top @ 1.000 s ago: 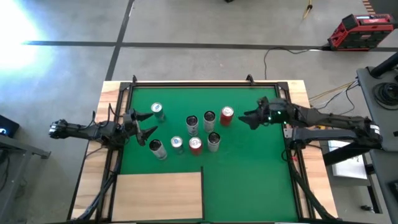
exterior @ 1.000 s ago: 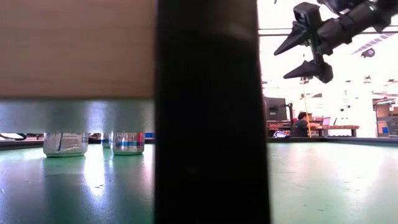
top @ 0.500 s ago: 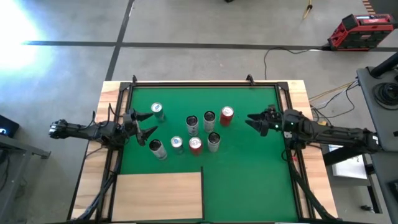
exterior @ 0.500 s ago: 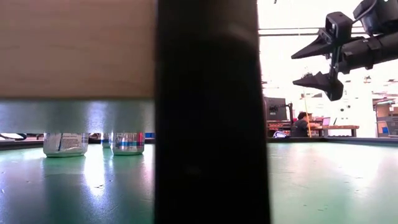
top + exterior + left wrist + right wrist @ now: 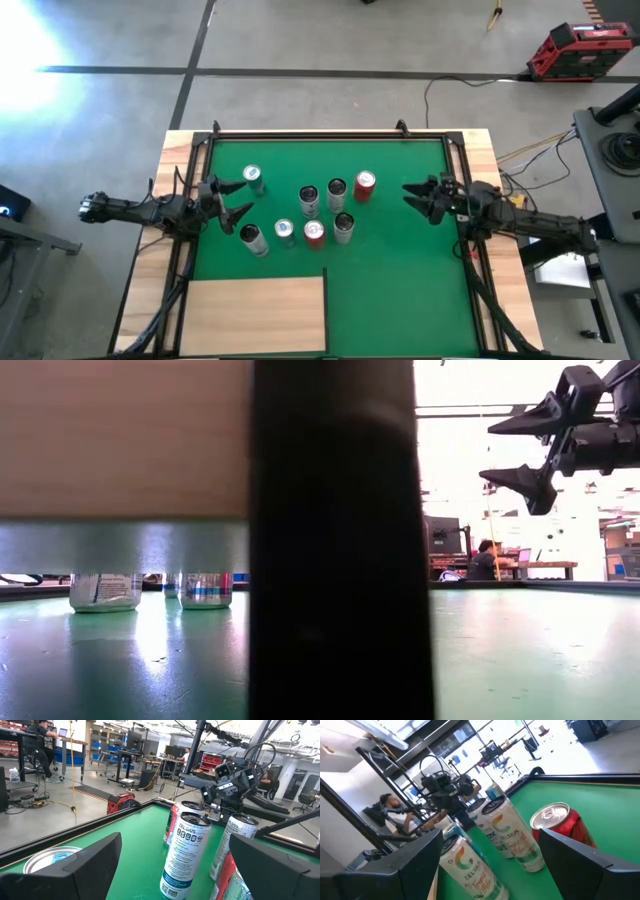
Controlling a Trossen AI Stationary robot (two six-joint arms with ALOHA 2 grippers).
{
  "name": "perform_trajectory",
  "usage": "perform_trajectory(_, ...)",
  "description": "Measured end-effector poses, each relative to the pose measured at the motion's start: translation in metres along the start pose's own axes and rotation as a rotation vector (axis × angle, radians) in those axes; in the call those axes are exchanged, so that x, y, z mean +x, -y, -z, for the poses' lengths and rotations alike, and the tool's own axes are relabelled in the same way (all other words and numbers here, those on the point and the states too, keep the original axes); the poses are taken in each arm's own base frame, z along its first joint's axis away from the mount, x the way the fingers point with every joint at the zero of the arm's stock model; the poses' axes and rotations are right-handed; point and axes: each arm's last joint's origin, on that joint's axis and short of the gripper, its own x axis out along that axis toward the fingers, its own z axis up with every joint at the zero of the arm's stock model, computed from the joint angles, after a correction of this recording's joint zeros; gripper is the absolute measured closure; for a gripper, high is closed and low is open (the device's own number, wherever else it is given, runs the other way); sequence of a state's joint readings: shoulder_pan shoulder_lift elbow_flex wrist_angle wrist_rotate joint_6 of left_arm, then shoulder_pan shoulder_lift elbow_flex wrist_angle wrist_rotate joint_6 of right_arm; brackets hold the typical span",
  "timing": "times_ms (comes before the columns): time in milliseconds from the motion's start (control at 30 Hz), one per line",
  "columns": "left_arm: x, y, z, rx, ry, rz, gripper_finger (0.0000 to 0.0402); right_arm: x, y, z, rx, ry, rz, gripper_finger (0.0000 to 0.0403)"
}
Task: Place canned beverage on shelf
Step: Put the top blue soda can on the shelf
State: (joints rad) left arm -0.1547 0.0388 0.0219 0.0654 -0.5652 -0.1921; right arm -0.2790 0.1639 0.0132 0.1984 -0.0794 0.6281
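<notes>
Green worktop (image 5: 400, 270), overhead view: left pincer (image 5: 232, 199) wide and empty at centre-left; eight cans (image 5: 313, 211) mid-frame; right pincer (image 5: 420, 198) parted, empty, centre-right. Pale shelf (image 5: 255, 314) lower left. Best approach: square the fingers around one upright can before closing.

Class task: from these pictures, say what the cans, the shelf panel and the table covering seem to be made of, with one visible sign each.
Cans: likely aluminium, with shiny silver tops and printed sides.
Shelf panel: pale wood, matte, with faint grain.
Table covering: green, apparently felt, though it shows a slight sheen in the low view.
</notes>
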Motion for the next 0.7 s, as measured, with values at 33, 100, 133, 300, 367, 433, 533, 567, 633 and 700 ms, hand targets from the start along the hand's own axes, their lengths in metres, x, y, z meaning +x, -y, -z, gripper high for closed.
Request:
perform_trajectory(33,0.0000,0.0000,-0.0001,0.000,0.000,0.000,0.0047,-0.0002,0.0002,0.0003,-0.001,-0.003,0.002,0.0085)
perform_trajectory(100,0.0000,0.0000,-0.0001,0.000,0.000,0.000,0.0047,-0.0001,0.0003,0.0004,-0.011,-0.004,0.003,0.0085)
perform_trajectory(133,0.0000,0.0000,-0.0001,0.000,0.000,0.000,0.0047,0.0000,0.0004,0.0005,-0.012,-0.004,0.004,0.0085)
perform_trajectory(300,0.0000,0.0000,-0.0001,0.000,0.000,0.000,0.0047,0.0005,0.0026,0.0035,0.015,-0.035,0.026,0.0085)
perform_trajectory(367,0.0000,0.0000,0.0000,0.000,0.000,0.000,0.0047,0.0010,0.0033,0.0044,0.019,-0.045,0.034,0.0085)
perform_trajectory(433,0.0000,0.0000,-0.0001,0.000,0.000,0.000,0.0047,0.0013,0.0037,0.0049,0.020,-0.051,0.038,0.0085)
perform_trajectory(533,0.0000,0.0000,-0.0001,0.000,0.000,0.000,0.0047,0.0016,0.0041,0.0054,0.020,-0.056,0.042,0.0085)
perform_trajectory(567,0.0000,0.0000,0.0000,0.000,0.000,0.000,0.0047,0.0017,0.0042,0.0055,0.020,-0.056,0.042,0.0085)
perform_trajectory(633,0.0000,0.0000,-0.0001,0.000,0.000,0.000,0.0047,0.0017,0.0041,0.0054,0.020,-0.055,0.042,0.0085)
perform_trajectory(700,0.0000,0.0000,-0.0001,0.000,0.000,0.000,0.0047,0.0017,0.0042,0.0055,0.020,-0.056,0.042,0.0085)
